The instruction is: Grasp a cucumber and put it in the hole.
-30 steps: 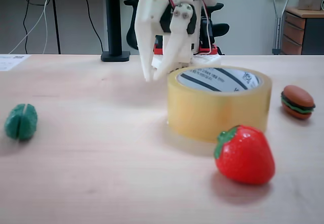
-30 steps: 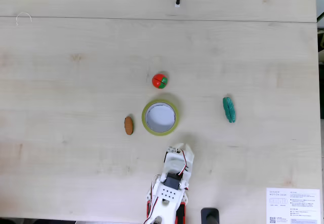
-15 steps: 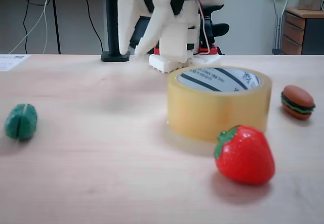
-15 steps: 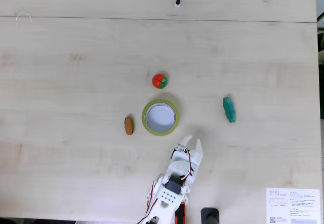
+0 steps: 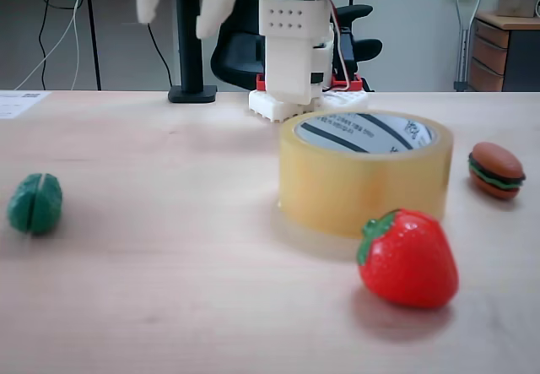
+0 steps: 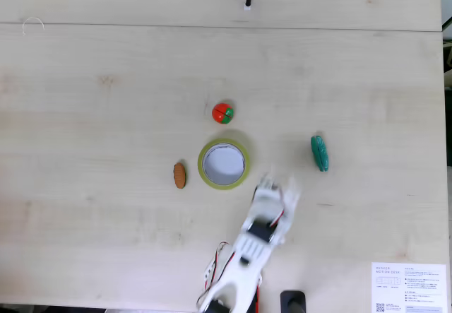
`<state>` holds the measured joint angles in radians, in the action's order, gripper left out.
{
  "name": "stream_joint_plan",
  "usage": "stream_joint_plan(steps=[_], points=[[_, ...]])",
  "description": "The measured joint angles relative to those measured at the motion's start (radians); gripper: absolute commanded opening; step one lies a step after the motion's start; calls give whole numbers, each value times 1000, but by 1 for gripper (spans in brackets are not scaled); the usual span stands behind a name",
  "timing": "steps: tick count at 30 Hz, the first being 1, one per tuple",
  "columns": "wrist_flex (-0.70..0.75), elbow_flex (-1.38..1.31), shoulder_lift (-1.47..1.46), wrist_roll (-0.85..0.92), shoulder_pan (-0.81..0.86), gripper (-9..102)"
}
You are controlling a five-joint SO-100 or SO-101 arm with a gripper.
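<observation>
Blurred gripper (image 6: 278, 184) between tape roll (image 6: 223, 164) and cucumber (image 6: 319, 152)
Its fingers spread apart, empty, edges smeared; the cucumber lies apart, untouched on the table (image 6: 106, 115).

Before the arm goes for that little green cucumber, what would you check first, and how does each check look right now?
1. End effector open: ok, fingers spread apart in both fixed views.
2. End effector empty: ok, nothing between the fingers.
3. Cucumber free to grasp: ok, it lies alone on the table, apart from the other toys.
4. End effector at the cucumber: not ok, it is raised and short of it.
5. Hole clear: ok, the tape roll opening looks empty from above.
6. Strawberry and burger out of the path: ok, both lie on other sides of the roll.
</observation>
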<state>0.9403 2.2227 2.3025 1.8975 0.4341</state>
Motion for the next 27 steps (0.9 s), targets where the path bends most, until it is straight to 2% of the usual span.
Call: stream_joint_plan(steps=[7,10,17,27], points=[[-109,-302,-443,268,84,53],[-183,-367,-569,387,120,55],[-204,-509,-767,607,161,58],[-204,-535,-887,676,161,56]])
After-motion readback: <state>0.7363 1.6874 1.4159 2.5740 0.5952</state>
